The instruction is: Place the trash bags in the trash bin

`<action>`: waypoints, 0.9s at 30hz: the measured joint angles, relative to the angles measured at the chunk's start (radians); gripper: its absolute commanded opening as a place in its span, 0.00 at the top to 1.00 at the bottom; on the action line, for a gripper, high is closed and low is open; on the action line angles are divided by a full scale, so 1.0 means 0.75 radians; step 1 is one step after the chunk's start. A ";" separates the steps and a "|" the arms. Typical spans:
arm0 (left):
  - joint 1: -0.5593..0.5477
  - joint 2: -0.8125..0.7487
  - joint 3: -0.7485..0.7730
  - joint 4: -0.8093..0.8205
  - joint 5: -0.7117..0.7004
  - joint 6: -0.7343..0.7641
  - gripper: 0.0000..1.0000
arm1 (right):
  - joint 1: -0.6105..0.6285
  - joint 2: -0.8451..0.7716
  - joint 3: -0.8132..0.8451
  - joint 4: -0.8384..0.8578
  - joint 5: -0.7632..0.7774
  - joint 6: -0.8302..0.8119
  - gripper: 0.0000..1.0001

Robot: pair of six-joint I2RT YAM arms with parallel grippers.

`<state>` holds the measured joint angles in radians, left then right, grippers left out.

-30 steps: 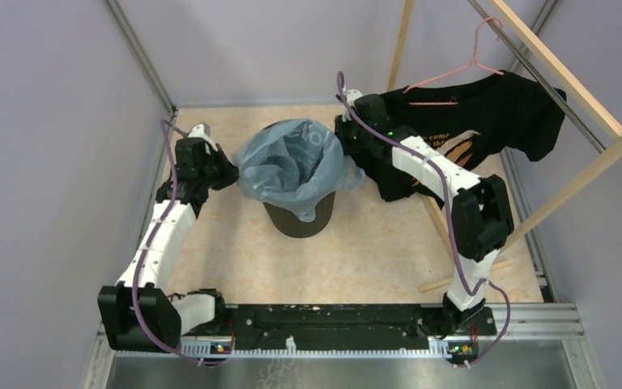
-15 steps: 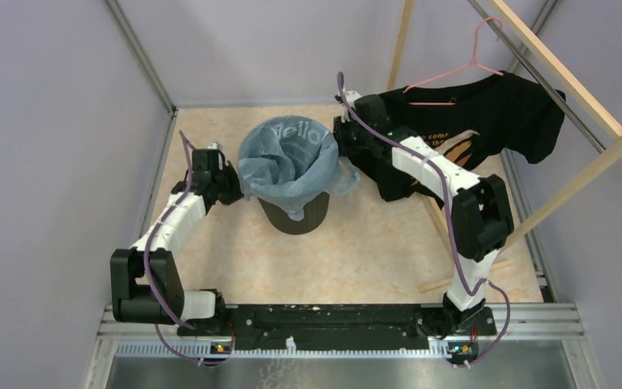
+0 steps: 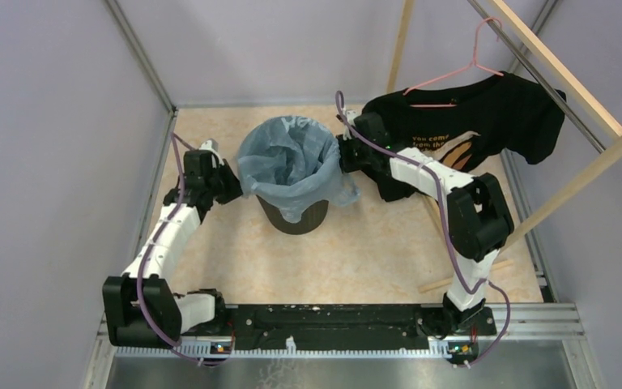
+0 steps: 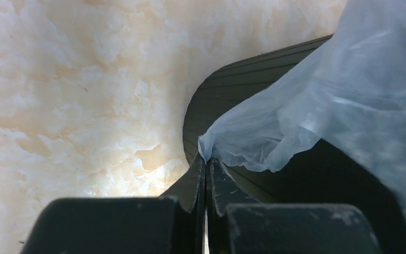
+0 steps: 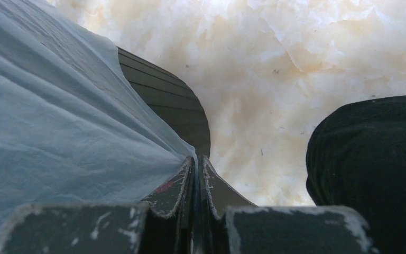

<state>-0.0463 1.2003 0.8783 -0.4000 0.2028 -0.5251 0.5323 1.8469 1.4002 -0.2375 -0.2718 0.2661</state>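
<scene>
Trash bag (image 3: 290, 158), pale blue and translucent, lines the black trash bin (image 3: 296, 219) standing on the counter (image 3: 372, 251) between the two arms, its mouth spread over the rim and its film sagging inside. The left claw (image 4: 206, 168) is clenched on the bag's left hem and the right claw (image 5: 196, 168) on its right hem, each just beside the bin's wall. Crumpled film hides the bin's inside, and the right arm covers part of a black shirt (image 3: 486, 121) at far right.
</scene>
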 measured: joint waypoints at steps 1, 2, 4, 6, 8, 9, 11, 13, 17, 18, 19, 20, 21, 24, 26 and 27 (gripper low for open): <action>0.000 -0.001 -0.020 0.020 0.013 -0.002 1.00 | 0.000 0.000 0.000 -0.003 0.001 -0.001 0.94; 0.000 0.000 -0.072 0.051 0.040 -0.011 1.00 | 0.000 -0.002 0.001 -0.003 0.001 -0.001 0.93; 0.001 0.002 -0.147 0.067 0.069 -0.028 1.00 | 0.000 -0.009 0.003 -0.015 0.001 -0.001 0.93; 0.001 0.003 -0.229 0.064 0.094 -0.045 1.00 | 0.000 -0.022 0.006 -0.034 0.001 -0.002 0.90; 0.001 0.001 -0.277 0.058 0.100 -0.062 1.00 | 0.000 -0.040 0.022 -0.058 0.001 -0.003 0.87; 0.001 -0.005 -0.295 0.058 0.103 -0.068 1.00 | 0.000 -0.049 0.031 -0.062 0.002 -0.003 0.87; 0.001 -0.024 -0.311 0.057 0.105 -0.076 1.00 | 0.000 -0.076 0.039 -0.056 0.005 -0.005 0.87; 0.001 -0.043 -0.312 0.056 0.112 -0.083 1.00 | 0.000 -0.100 0.039 -0.051 0.008 -0.005 0.87; 0.001 -0.080 -0.311 0.052 0.144 -0.106 1.00 | 0.000 -0.108 0.023 -0.028 0.008 -0.005 0.86; 0.001 -0.099 -0.311 0.048 0.154 -0.108 1.00 | 0.000 -0.108 0.012 -0.026 0.011 -0.005 0.86; 0.001 -0.118 -0.311 0.043 0.160 -0.111 1.00 | 0.000 -0.108 -0.002 -0.022 0.015 -0.005 0.86; 0.001 -0.139 -0.311 0.038 0.164 -0.111 1.00 | 0.000 -0.108 -0.016 -0.025 0.022 -0.006 0.86; 0.001 -0.165 -0.311 0.034 0.165 -0.112 1.00 | 0.000 -0.108 -0.020 -0.034 0.030 -0.010 0.86; 0.001 -0.224 -0.312 0.036 0.172 -0.117 1.00 | 0.000 -0.108 -0.015 -0.073 0.067 -0.031 0.77; 0.001 -0.233 -0.328 0.059 0.187 -0.122 1.00 | 0.000 -0.108 -0.004 -0.097 0.093 -0.047 0.64; 0.001 -0.228 -0.346 0.075 0.197 -0.126 1.00 | 0.000 -0.108 0.009 -0.121 0.110 -0.056 0.59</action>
<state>-0.0456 1.0290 0.6189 -0.3439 0.3508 -0.6193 0.5323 1.7660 1.4067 -0.3279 -0.1894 0.2237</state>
